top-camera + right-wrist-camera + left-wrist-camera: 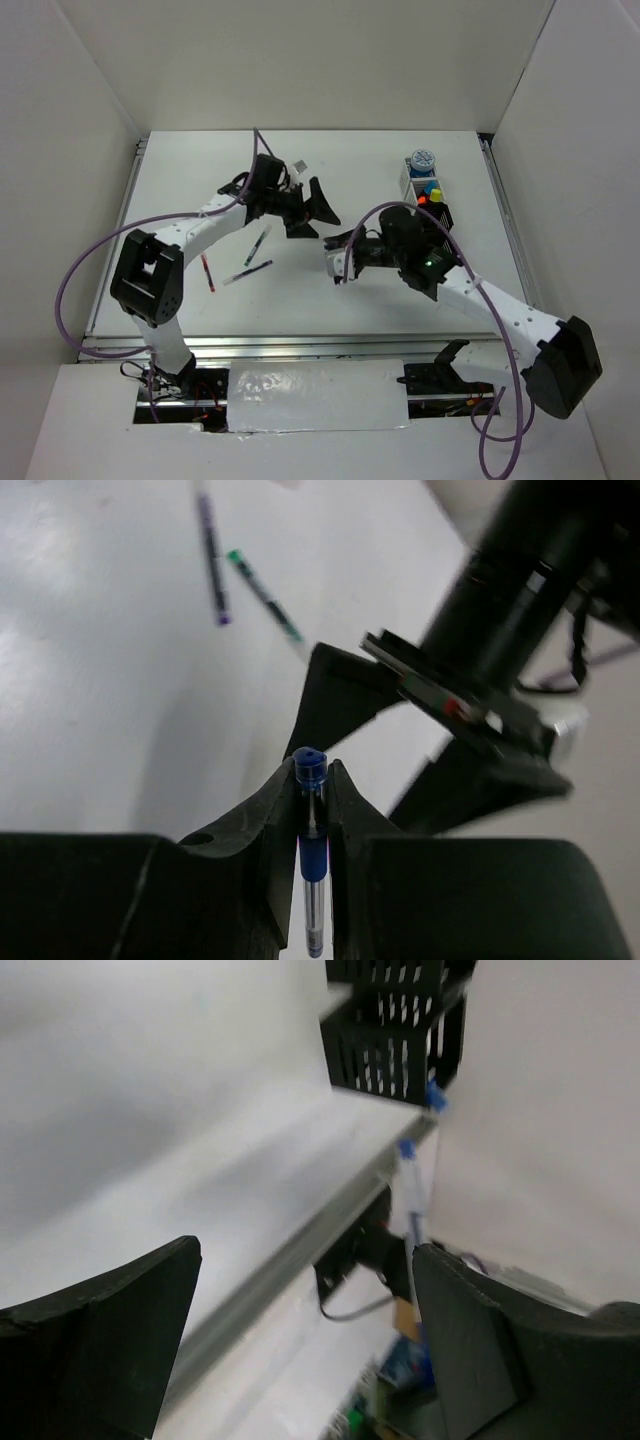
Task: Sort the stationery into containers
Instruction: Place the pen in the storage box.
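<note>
My right gripper (338,266) is shut on a clear pen with a blue cap (310,825), held upright between the fingers above the table's middle. My left gripper (316,214) is open and empty, hovering just left of and beyond the right one; it also shows in the right wrist view (440,730). In the left wrist view its fingers (100,1345) stand wide apart. A dark green pen (258,243), a purple pen (247,272) and a red pen (207,272) lie on the table at the left. The bins stand at the far right: a white one (407,177) holding a tape roll (422,159), and black ones (444,214) holding highlighters (430,193).
A small pale part is fixed to the left gripper. Black mesh bins (395,1030) show blurred at the top of the left wrist view. White walls enclose the table on three sides. Purple cables trail from both arms.
</note>
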Controlling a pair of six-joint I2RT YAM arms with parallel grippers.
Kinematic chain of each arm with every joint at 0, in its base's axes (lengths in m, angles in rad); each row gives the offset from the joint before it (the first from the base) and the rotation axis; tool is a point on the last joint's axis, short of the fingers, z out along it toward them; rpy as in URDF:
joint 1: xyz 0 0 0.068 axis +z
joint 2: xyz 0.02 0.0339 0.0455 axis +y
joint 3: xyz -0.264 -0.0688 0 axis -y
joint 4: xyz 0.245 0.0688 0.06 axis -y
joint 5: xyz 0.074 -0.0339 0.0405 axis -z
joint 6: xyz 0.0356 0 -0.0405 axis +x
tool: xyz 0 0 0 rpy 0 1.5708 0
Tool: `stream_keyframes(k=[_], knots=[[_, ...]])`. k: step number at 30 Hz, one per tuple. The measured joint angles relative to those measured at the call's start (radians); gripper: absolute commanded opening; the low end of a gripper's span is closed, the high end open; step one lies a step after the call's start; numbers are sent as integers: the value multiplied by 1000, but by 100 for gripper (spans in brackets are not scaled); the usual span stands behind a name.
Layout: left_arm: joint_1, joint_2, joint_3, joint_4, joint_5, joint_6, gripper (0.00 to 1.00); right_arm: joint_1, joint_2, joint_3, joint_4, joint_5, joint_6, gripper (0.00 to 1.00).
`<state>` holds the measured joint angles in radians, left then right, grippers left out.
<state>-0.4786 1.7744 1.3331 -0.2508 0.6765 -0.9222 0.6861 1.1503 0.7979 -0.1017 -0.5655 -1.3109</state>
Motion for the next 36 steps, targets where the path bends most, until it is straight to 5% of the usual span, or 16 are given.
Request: stream_keyframes(k=[7, 12, 16, 23, 30, 36], knots=[[183, -64, 96, -14, -101, 121, 99, -266, -126, -26, 206, 88, 548, 0], [350, -77, -7, 106, -11, 79, 99, -542, -90, -27, 287, 211, 916, 0], [370, -70, -63, 120, 8, 88, 99, -713, -59, -28, 346, 259, 1131, 0], [344, -124, -85, 181, 3, 246, 99, -804, -22, -40, 530, 289, 1289, 0], [352, -385, -333, 307, -37, 478, 99, -869, 88, -42, 634, 249, 1381, 0], [385, -395, -267, 179, -17, 623, 99, -879, 126, -84, 657, 217, 1396, 11]])
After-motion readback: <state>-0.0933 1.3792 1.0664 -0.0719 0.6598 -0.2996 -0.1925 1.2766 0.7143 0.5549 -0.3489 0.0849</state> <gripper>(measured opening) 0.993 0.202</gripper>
